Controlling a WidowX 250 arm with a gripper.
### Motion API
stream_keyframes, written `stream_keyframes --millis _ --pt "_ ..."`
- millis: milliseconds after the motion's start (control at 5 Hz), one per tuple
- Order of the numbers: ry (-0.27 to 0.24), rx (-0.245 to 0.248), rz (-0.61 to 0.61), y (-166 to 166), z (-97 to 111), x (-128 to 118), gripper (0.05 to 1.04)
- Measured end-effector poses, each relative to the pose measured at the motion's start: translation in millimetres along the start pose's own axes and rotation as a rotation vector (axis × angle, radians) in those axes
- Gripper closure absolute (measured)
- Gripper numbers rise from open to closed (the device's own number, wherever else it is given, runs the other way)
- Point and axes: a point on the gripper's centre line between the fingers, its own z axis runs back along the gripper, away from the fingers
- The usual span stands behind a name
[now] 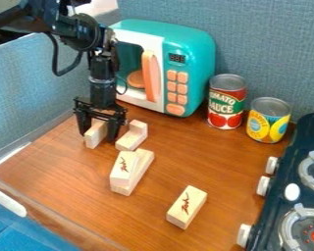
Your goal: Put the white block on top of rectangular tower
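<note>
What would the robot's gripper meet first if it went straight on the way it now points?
The gripper points down, so probably the upright pale block right at its tips; if it clears that, the wooden tabletop beneath. One view leaves the depth unclear.

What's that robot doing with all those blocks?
The robot's gripper is down at a pale wooden block near the toy microwave; I can't tell if it's gripping it. Close by, a marked block rests on a longer block, and another marked block lies by itself.
</note>
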Motion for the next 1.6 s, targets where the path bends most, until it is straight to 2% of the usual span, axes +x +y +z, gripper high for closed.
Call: stream_keyframes --millis 400,600,800,1000,1200,1400,1600 --pt "-0.008 -0.005 0.005 1.0 -3.3 -2.3 0.721" --pt "-0.017 -0.011 0.009 1.6 -2.6 -4.8 0.775" --pt "0.006 -0.015 0.011 0.3 7.6 -24.2 0.776" --pt "-0.048 0.015 0.036 -6.0 48.6 -47.9 0.775" --pt "-0.050 0.064 0.059 -20.4 61.8 -68.1 0.776" --pt "-0.063 0.064 0.031 -34.5 62.9 -76.8 0.775" --pt "-0.103 0.117 -0.087 -70.7 77.3 -95.3 0.776"
